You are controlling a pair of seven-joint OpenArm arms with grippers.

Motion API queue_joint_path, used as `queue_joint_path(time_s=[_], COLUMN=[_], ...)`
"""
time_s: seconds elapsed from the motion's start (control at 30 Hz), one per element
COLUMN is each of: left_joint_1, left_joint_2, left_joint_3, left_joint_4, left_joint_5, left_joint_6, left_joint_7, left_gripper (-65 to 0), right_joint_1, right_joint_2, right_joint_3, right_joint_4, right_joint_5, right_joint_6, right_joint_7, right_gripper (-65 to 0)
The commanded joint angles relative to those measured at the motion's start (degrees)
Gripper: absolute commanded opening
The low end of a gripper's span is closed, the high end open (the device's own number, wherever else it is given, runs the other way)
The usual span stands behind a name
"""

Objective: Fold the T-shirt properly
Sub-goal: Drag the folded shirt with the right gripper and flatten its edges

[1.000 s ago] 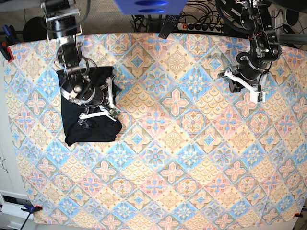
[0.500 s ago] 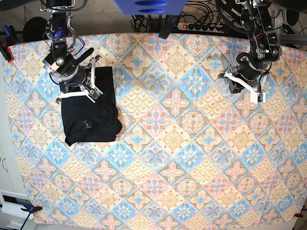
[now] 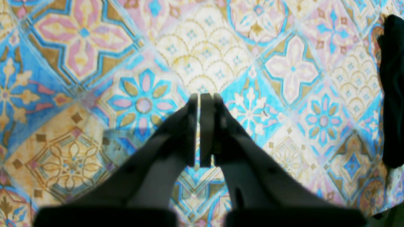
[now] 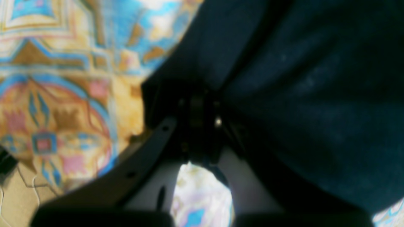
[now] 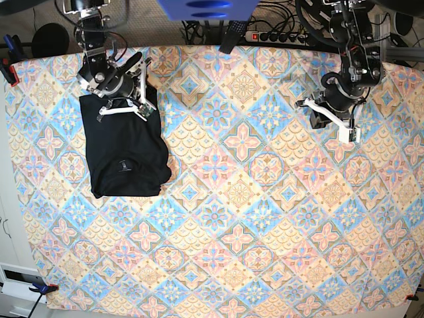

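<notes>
T-shirt point(image 5: 126, 149) sits folded into a black block at the table's point(image 5: 265, 218) left edge. Right gripper point(image 5: 124, 109) is over its top edge, fingers look pinched together, but can't tell if cloth's caught; lifting could undo the fold. Left gripper point(image 3: 199, 104) is closed on nothing. Neck label unreadable.

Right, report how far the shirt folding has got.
Mostly done: the plain black cotton T-shirt lies as a compact folded rectangle on the patterned tablecloth. In hand: the right gripper sits over its top edge. Left gripper is shut, idle. Left: perhaps tidying the bulging corner.
</notes>
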Motion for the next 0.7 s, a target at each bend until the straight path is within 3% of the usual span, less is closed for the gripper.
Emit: queue_joint_path(time_s=[0.0,0.33,0.67], left_joint_1=[-0.3,-0.1,1.4], left_joint_2=[-0.6,-0.7,-0.9], left_joint_3=[-0.1,-0.1,-0.2], left_joint_4=[1.0,1.0,1.1], left_joint_5=[-0.5,-0.5,-0.5], left_joint_6=[-0.2,-0.2,-0.3], left_joint_7=[-0.9,-0.9,-0.9], left_gripper=[-65.0,-65.0,-65.0], right_joint_1=[0.1,0.2,-0.9], right_joint_2=[0.0,0.1,0.2], right_joint_3=[-1.0,-1.0,4.0], right_joint_4=[-0.3,4.4,17.3], right_joint_5=[1.1,1.1,1.2], right_joint_6=[0.8,0.8,0.8], right_joint_7=[1.1,1.1,-1.0], right_gripper=[-63.6,-63.6,-63.6])
